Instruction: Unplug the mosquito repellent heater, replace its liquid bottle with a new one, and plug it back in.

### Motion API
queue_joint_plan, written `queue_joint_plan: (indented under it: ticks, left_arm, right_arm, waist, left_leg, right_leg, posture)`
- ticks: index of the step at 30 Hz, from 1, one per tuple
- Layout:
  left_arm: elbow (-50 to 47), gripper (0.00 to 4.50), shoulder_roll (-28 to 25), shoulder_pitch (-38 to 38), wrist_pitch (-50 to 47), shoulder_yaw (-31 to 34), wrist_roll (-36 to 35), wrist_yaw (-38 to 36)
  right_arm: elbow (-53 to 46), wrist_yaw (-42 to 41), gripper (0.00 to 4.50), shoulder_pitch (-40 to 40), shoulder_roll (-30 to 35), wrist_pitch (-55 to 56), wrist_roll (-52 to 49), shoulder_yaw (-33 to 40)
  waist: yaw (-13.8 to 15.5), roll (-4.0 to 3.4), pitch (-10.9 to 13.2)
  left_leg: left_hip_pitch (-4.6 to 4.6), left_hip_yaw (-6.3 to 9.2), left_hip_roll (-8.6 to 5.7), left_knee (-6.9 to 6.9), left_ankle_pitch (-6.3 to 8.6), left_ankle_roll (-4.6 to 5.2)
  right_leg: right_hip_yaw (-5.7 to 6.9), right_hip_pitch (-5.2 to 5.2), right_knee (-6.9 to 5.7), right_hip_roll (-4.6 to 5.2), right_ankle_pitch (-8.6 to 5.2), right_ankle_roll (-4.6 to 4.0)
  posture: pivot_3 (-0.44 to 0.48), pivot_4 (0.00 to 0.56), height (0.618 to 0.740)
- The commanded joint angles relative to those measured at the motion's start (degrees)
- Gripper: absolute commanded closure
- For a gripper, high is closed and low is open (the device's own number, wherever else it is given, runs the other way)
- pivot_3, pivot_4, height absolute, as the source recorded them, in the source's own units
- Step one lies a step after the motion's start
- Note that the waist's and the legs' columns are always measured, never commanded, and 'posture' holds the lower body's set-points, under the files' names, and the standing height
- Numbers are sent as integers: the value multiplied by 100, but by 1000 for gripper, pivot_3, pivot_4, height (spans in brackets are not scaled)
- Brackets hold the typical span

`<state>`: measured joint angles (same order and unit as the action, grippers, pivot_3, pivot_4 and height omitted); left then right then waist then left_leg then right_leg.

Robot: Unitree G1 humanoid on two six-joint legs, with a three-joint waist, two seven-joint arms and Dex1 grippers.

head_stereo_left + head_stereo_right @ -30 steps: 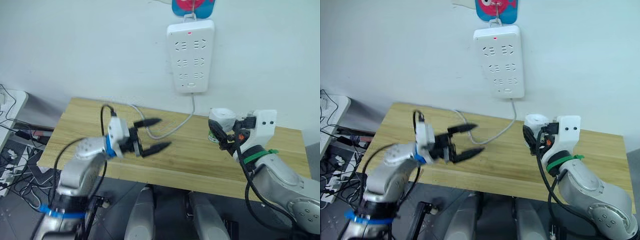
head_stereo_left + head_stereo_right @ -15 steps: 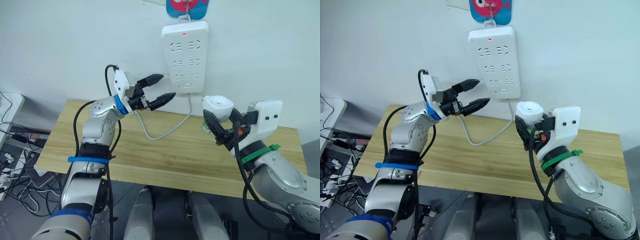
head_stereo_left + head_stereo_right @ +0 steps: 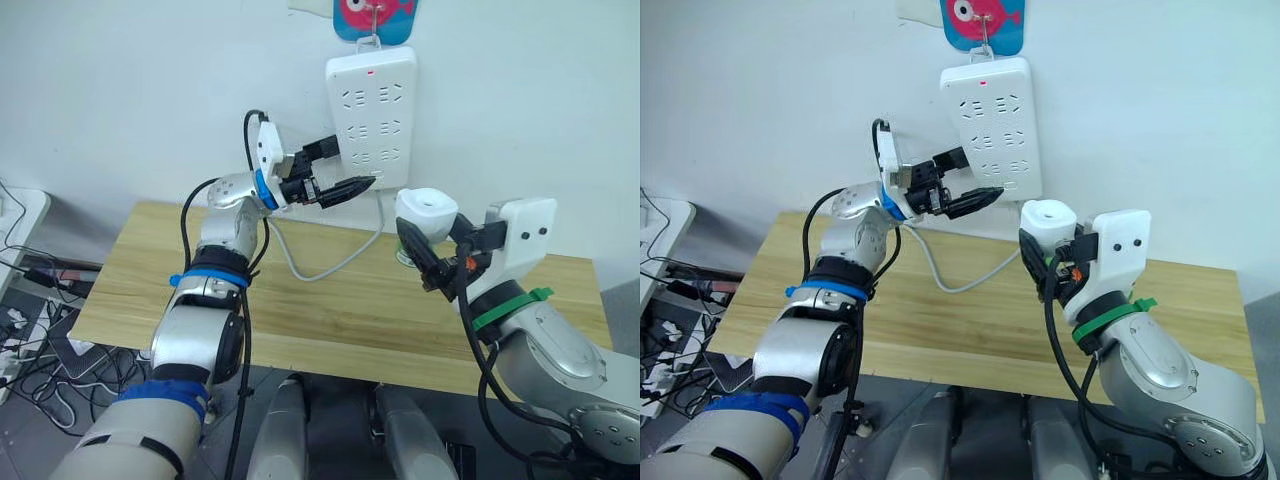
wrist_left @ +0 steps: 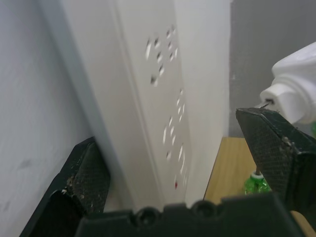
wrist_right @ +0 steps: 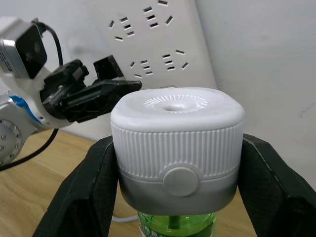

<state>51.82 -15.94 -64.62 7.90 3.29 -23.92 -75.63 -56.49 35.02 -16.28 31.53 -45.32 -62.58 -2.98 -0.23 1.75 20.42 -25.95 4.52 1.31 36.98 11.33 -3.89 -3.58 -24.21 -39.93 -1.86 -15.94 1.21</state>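
Right gripper (image 5: 173,197): two black fingers pinched on the sides of the mosquito repellent heater (image 5: 177,148), held upright in the air above the desk's back edge, a green bottle (image 5: 175,224) screwed in beneath it; which bottle, cannot tell. Left gripper (image 3: 335,172): fingers spread, straddling the lower end of the wall-hung power strip (image 3: 372,110), one finger (image 4: 86,175) behind its edge against the wall, the other (image 4: 274,148) out in front. A second green bottle (image 4: 256,183) stands on the desk near the back edge, below the heater. Risks, as I judge: prongs missing the slots if the strip swings on its hook; heater twisting in the grip under push. Desk (image 3: 340,310) is pale wood, strip's grey cord (image 3: 330,262) looping across it. White wall; tangled cables (image 3: 30,340) on the floor beyond the desk's left edge.
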Motion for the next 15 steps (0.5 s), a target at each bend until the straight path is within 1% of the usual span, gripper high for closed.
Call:
queue_joint_plan:
  ticks: [1, 2, 7, 10, 11, 15]
  left_arm:
    - [-59, 383, -23, -137, -157, 176, -105, -239]
    - [-92, 574, -33, -123, -199, 194, -104, -267]
    - [-403, 2116, -145, -18, -669, 260, -123, -338]
    - [-419, 3019, -164, -16, -755, 308, -100, -263]
    - [-425, 3199, -163, -14, -768, 316, -91, -253]
    - [-255, 3185, -143, -69, -603, 302, 63, -96]
  right_arm:
    - [-350, -37, 1457, 99, 15, 138, 241, 165]
    - [-351, -44, 1457, 121, 7, 156, 295, 164]
    - [-351, -81, 1457, 127, -19, 194, 457, 150]
    - [-289, -81, 1457, -180, -121, 101, 613, 89]
    - [-265, -82, 1457, -271, -153, 73, 655, 71]
    - [-35, 25, 1457, -1186, -517, -267, 734, -307]
  waist:
    - [-25, 0, 0]
    - [-35, 0, 0]
    - [-95, 0, 0]
    - [-130, -1, 0]
    - [-143, -1, 0]
    - [-156, -1, 0]
  left_leg:
    - [0, 0, 0, 0, 0, 0]
    - [0, 1, 3, 0, 0, 0]
    - [1, 2, 5, 0, -1, 0]
    - [1, 3, 5, 1, -2, 0]
    - [2, 3, 5, 2, -2, 0]
    - [4, 5, 7, 1, -9, -2]
  right_leg:
    - [0, 0, -2, 0, 0, 0]
    - [1, -1, -2, 0, 0, 0]
    - [1, -3, -6, -1, 0, 0]
    - [1, -2, -8, -1, 0, 0]
    - [1, -3, -9, 0, 0, 0]
    - [2, -6, -18, -1, 1, -2]
  posture:
    - [36, 264, 740]
    - [36, 264, 740]
    - [37, 281, 740]
    - [39, 289, 740]
    - [39, 289, 740]
    - [34, 299, 740]
